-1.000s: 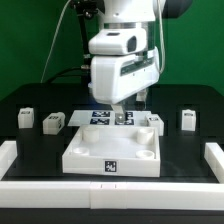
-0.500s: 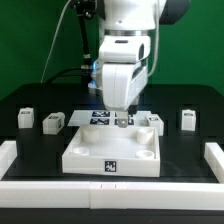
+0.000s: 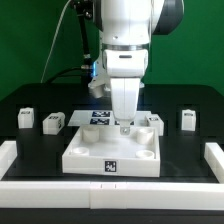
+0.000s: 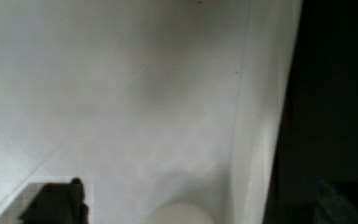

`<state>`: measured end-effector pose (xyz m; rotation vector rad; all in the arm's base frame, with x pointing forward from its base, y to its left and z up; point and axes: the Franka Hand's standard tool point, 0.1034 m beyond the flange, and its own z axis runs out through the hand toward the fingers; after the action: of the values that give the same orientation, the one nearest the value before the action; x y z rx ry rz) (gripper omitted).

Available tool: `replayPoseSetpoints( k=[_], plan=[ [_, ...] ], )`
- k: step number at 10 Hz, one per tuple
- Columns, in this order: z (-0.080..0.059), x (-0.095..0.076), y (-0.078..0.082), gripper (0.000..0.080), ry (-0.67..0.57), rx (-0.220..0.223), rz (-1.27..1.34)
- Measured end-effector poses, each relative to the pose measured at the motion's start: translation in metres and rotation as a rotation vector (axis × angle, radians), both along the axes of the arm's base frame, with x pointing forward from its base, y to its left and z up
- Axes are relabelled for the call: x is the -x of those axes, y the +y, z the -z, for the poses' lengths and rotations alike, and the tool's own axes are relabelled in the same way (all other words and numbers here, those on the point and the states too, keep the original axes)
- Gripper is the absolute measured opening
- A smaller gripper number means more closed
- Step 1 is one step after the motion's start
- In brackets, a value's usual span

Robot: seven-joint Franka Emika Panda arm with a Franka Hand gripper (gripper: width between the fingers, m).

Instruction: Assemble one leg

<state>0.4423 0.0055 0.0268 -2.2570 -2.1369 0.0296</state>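
A small white round post stands at each corner of the large white square tray-like piece (image 3: 110, 158). My gripper (image 3: 124, 120) points straight down right over the tray's far edge. In the wrist view the two dark fingers (image 4: 55, 202) sit far apart. A pale rounded blur, probably one of those posts, lies between them and touches neither. The gripper (image 4: 197, 205) looks open. Three legs stand on the black table: two (image 3: 26, 118) (image 3: 52, 123) on the exterior view's left and one (image 3: 186, 120) on its right.
The marker board (image 3: 98, 116) lies behind the tray piece, partly hidden by the arm. Another small white part (image 3: 153, 121) sits by the tray's far right corner. A white raised border (image 3: 213, 158) runs along the table's front and sides.
The hand has turned about its vertical axis over the tray's far edge, from showing its broad face to showing its narrow side. The tray piece and the legs have not moved.
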Motion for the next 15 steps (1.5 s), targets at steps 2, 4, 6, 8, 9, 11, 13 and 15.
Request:
replayPoseSetpoints(
  k=[2,4,6,8,9,11,13,15],
  plan=[
    [0.013,0.007,0.004,0.0650,0.017,-0.005,0.023],
    [0.019,0.010,0.005,0.0650,0.030,-0.007,0.024],
    [0.020,0.011,0.004,0.0528,0.031,-0.007,0.026],
    [0.020,0.011,0.004,0.0393,0.032,-0.006,0.027],
    [0.020,0.011,0.004,0.0218,0.032,-0.006,0.027],
    [0.019,0.009,0.003,0.0062,0.024,-0.007,0.028],
    [0.019,0.009,0.003,0.0062,0.024,-0.007,0.029],
    [0.019,0.009,0.003,0.0062,0.023,-0.007,0.029]
  ],
)
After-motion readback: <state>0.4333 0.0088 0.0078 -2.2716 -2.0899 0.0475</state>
